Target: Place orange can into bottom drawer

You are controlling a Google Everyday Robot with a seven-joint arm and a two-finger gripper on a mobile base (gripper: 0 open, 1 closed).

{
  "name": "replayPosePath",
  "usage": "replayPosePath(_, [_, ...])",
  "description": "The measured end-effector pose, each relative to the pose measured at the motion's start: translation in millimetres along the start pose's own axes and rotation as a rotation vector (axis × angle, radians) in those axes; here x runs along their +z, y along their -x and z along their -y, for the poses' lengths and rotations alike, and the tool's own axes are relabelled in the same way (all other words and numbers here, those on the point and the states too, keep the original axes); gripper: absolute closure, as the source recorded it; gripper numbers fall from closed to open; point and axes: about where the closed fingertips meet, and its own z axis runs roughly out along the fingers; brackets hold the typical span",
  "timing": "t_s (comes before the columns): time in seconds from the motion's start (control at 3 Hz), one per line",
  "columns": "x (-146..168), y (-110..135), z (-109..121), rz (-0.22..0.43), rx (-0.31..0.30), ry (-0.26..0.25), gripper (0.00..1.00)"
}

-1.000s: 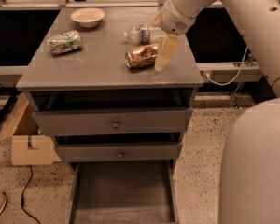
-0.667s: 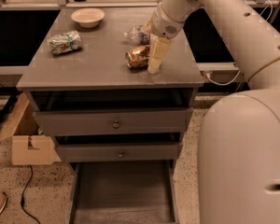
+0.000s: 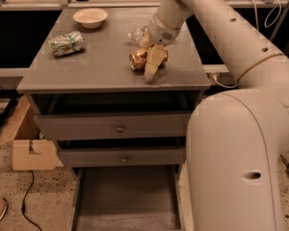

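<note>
- Gripper (image 3: 151,65) has swung left across the cabinet top (image 3: 101,69) since the earlier frames; it was to the right of the orange can (image 3: 137,60), and now it sits right over it.
- Orange can has not shifted. It lies on its side on the cabinet top, right of centre and near the front edge.
- We see the gripper's pale body crossing in front of the can and reaching down to the surface.
- The gripper is not yet clenched on the can; it is still wide open, and we cannot tell whether it has begun to close.
- Bottom drawer (image 3: 127,196) is pulled out at floor level, and the part of its floor we see is bare. The two drawers with knobs (image 3: 119,127) above it are only slightly out.
- Clear bottle (image 3: 138,33) lies just behind the can. The foil packet (image 3: 66,43) and the bowl (image 3: 90,17) are well apart on the left.
- Step in hand, as we judge it: the grasp on the can. No lift yet.
- The next move calls for a firm close on the can, then a lift clear of the top.
- After that the can has to come forward past the front edge and down in front of the upper drawers to the open tray.
- Risk, as we see it: the can lies on its side and may roll if it is nudged.
</note>
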Motion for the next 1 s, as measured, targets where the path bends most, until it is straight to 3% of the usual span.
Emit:
replayPosePath(0.33, [3.6, -4.8, -1.7, -0.009, 0.013, 0.008, 0.5])
replayPosePath(0.67, [5.4, -11.5, -6.2, -0.018, 0.032, 0.015, 0.73])
replayPosePath(1.0, [-19.6, -23.8, -25.7, -0.005, 0.076, -0.015, 0.96])
